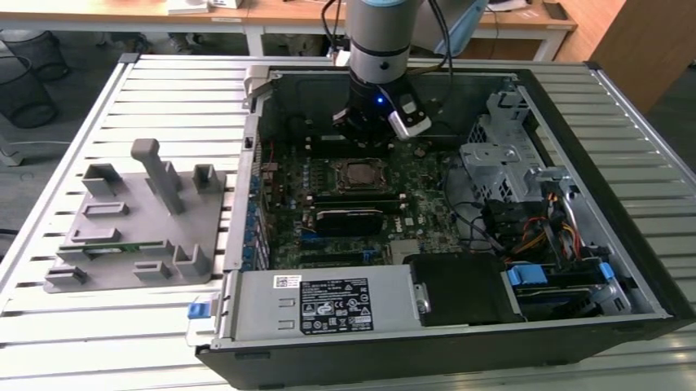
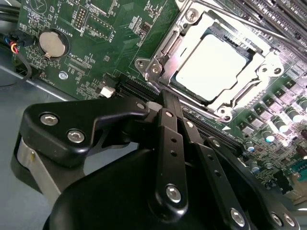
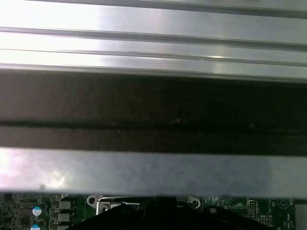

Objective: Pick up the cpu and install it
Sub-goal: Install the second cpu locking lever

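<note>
The exterior view looks down from high up and some way off at an open computer case (image 1: 435,212) lying on a slatted tabletop (image 1: 174,106). The second wrist view sits very close above the motherboard (image 2: 110,43), looking past the end effector (image 2: 165,103) toward the socket (image 2: 211,62). The first wrist view faces the case wall (image 3: 153,110) and tabletop slats. Both wrist views share the motherboard.

A ribbed metal counter (image 1: 163,90) fills most of the exterior view. Behind it stands a wooden desk (image 1: 283,15) on white legs. Two black wire bins (image 1: 28,77) sit on the grey floor (image 1: 28,175) at the exterior view's left. Light glares off the slats.
</note>
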Controlling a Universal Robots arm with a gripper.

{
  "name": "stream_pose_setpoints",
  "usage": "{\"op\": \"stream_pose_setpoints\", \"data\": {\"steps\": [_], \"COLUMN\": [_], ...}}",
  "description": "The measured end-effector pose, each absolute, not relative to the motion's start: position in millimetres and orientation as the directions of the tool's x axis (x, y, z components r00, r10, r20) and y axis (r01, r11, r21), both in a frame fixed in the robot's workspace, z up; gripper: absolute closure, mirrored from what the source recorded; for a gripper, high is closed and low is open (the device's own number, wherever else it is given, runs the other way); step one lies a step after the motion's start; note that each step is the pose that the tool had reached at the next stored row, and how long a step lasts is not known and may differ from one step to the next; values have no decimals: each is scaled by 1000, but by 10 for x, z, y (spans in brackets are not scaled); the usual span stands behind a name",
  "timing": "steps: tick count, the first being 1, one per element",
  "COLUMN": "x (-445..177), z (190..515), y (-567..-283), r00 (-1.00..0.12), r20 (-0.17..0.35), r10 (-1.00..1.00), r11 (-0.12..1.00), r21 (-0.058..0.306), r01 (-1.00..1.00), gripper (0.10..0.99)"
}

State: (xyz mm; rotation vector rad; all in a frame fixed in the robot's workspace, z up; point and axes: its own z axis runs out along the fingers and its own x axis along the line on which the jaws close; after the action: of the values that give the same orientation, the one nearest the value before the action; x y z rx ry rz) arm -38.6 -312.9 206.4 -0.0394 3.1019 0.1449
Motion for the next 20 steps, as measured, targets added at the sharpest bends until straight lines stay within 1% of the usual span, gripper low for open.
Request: {"op": "stream_pose_setpoints", "data": {"steps": [14,20], "x": [-376,-377], "z": [2072,2255], "y": [-3235,-3241], "r00": [-999,-999], "r20": [-37,-40], "r10": [-24,-24], "r11": [995,995], "r21": [92,92], "r01": [-27,-27], "gripper": [980,980]}}
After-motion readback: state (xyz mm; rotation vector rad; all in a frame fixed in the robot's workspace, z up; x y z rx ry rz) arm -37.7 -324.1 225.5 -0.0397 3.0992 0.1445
